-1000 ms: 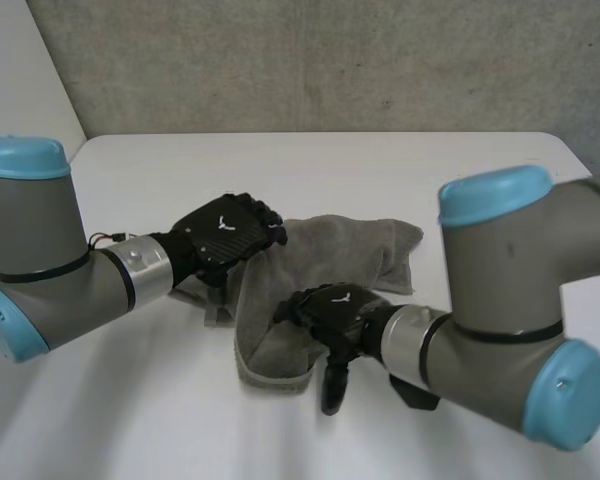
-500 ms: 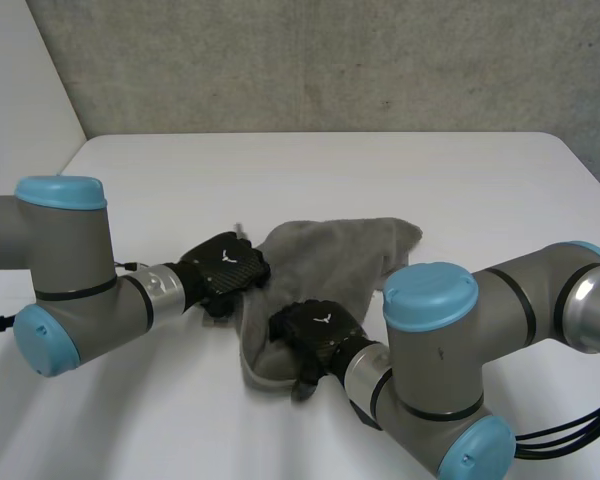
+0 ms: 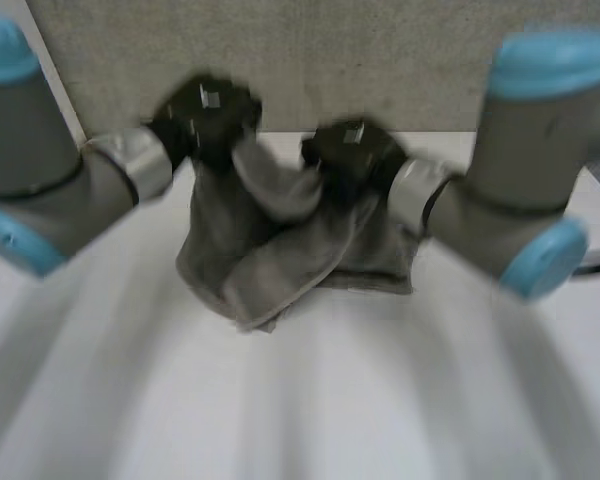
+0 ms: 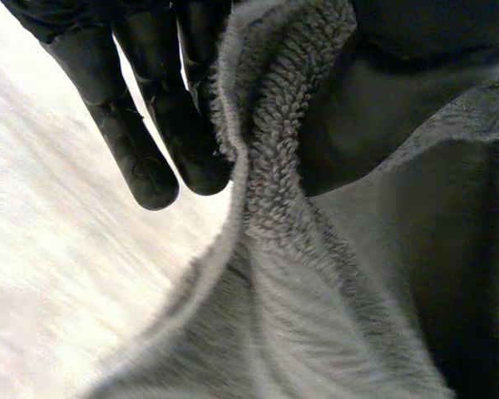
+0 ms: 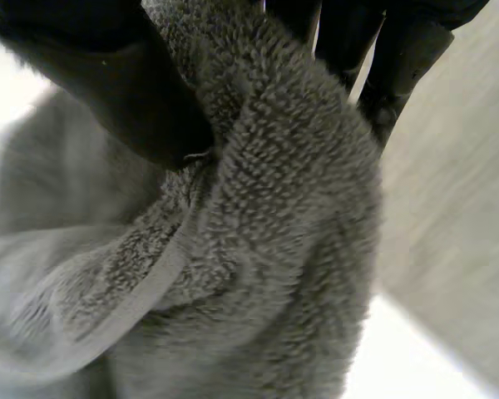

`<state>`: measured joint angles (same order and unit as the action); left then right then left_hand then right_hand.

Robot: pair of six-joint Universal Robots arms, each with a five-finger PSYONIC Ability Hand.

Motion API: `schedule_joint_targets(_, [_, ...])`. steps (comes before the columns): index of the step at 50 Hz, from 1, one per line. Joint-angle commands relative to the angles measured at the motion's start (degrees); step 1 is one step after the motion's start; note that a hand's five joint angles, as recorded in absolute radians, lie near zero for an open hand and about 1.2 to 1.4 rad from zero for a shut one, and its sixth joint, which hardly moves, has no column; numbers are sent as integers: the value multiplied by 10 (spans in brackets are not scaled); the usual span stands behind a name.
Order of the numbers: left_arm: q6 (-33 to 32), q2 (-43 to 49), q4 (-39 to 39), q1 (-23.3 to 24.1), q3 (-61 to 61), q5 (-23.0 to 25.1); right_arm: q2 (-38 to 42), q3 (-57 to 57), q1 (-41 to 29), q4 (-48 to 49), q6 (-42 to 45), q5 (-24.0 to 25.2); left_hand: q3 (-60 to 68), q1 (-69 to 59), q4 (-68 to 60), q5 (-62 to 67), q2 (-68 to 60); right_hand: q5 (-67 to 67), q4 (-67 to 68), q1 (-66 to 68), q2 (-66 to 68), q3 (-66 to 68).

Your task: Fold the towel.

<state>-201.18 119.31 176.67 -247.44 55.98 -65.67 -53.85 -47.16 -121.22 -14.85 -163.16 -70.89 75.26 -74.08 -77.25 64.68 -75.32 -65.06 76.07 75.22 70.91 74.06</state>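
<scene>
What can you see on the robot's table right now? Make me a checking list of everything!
Surface: white table.
Job's things: one grey towel, hanging bunched from both hands.
Clutter: nothing seen.
Hands: left hand pinches the towel's top edge between fingers and thumb; right hand does the same beside it.
Cables: a black cable by the right arm.
Surroundings: grey wall behind the table.

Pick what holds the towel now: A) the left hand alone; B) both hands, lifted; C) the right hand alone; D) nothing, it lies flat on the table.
B: the left hand and the right hand each pinch the towel, which hangs below them.
</scene>
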Motion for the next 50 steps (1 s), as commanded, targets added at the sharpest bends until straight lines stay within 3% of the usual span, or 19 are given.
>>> schedule_joint_targets(1, [114,-31,116,13,-141,-80,-9,299,14,71,85,-23,47,-59,-27,53,-47,-49,39,48,91,59])
schedule_joint_targets(6, [141,-87,211,-16,-78,-83,-91,151,18,166,8,-8,47,-59,-27,53,-47,-16,6,15,58,26])
schedule_joint_targets(13, [140,-94,220,-34,74,-72,-136,-48,22,200,1,51,47,-59,-27,53,-47,-13,3,11,54,23])
schedule_joint_targets(15, [140,-94,220,-35,119,-60,-137,-84,22,191,5,70,47,-59,-27,53,-47,32,-43,-34,9,-22])
schedule_joint_targets(17, [139,-94,222,-37,209,-19,-136,-150,21,155,24,100,47,-59,-27,53,-47,188,-198,-190,-147,-178])
schedule_joint_targets(20, [138,-89,227,-38,283,18,-121,-205,20,107,64,112,47,-59,-27,53,-47,267,-278,-269,-226,-257])
schedule_joint_targets(23, [134,-82,226,-39,310,28,-104,-228,20,84,96,111,47,-59,-27,53,-47,345,-355,-347,-304,-335])
schedule_joint_targets(25, [114,-71,226,-39,353,37,-68,-258,14,49,170,96,47,-59,-27,53,-47,529,-539,-531,-488,-519])
schedule_joint_targets(26, [114,-71,226,-39,353,37,-68,-258,14,49,170,95,47,-59,-27,53,-47,530,-540,-532,-489,-520])
schedule_joint_targets(27, [99,-67,222,-39,366,38,-57,-268,19,40,197,76,47,-59,-27,53,-47,650,-660,-652,-609,-640])
schedule_joint_targets(31, [62,-65,219,-39,386,38,-52,-297,23,43,200,9,47,-59,-27,53,-47,651,-661,-652,-609,-641])
schedule_joint_targets(35, [35,-68,218,-40,394,34,-60,-318,20,60,168,-11,47,-59,-27,53,-47,651,-661,-652,-609,-641])
schedule_joint_targets(42, [39,-78,209,-47,386,33,-149,-390,21,90,48,-14,31,-43,-11,37,-30,651,-661,-652,-609,-641])
schedule_joint_targets(50, [81,-119,142,-38,336,31,-173,-454,14,127,-59,-14,32,-44,-13,38,-32,633,-643,-635,-592,-623])
